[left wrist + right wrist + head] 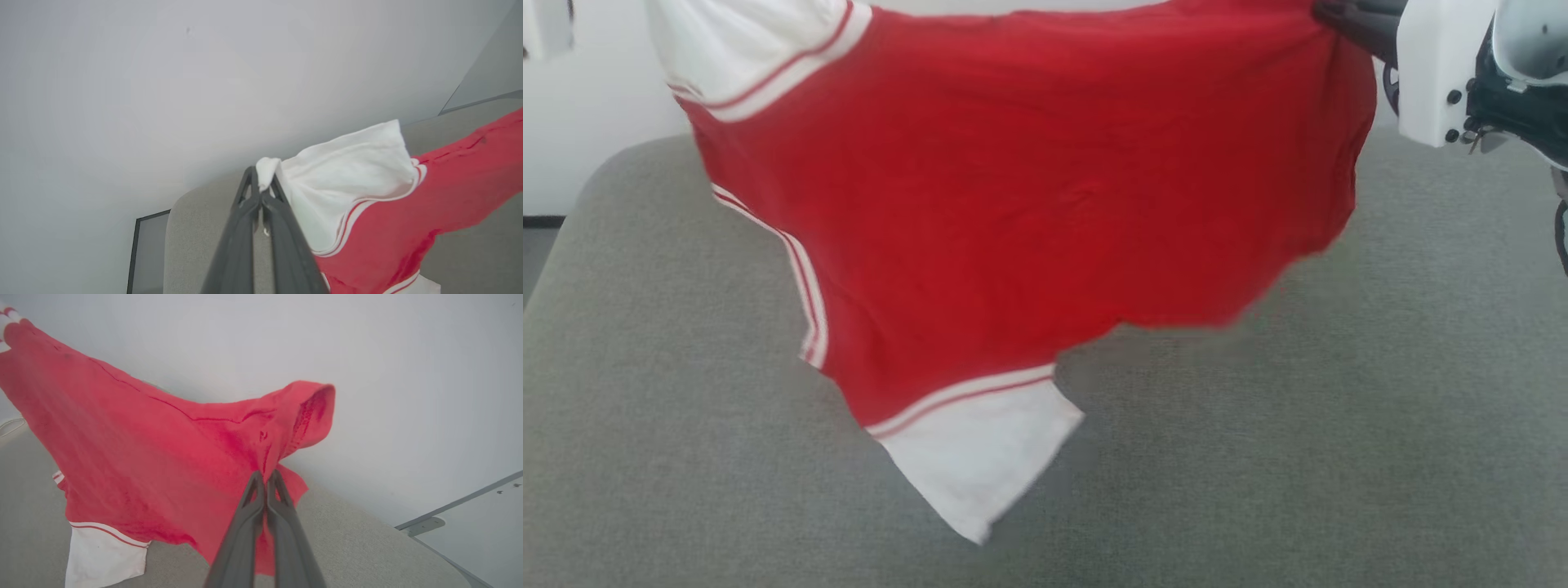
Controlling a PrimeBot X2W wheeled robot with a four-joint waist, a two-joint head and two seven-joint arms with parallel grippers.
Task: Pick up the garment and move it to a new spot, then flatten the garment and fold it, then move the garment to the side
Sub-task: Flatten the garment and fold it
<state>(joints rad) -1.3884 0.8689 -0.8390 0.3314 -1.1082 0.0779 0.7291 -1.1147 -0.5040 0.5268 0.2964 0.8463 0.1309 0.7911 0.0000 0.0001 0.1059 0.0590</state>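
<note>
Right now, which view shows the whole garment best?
Head view: the garment hangs spread over the grey cushion, both sleeves visible. Left wrist view: white sleeve pinched in left gripper. Right wrist view: red edge pinched in right gripper.

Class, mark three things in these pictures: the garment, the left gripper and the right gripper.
garment [1029,204], head view, on its red body panel.
left gripper [261,181], left wrist view, between fingertips pinching the white sleeve.
right gripper [266,475], right wrist view, between fingertips pinching red fabric.

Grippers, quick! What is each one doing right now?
Left gripper: closed, holding the red jersey by a white sleeve.
Right gripper: closed, holding the red jersey by its red fabric.
</note>
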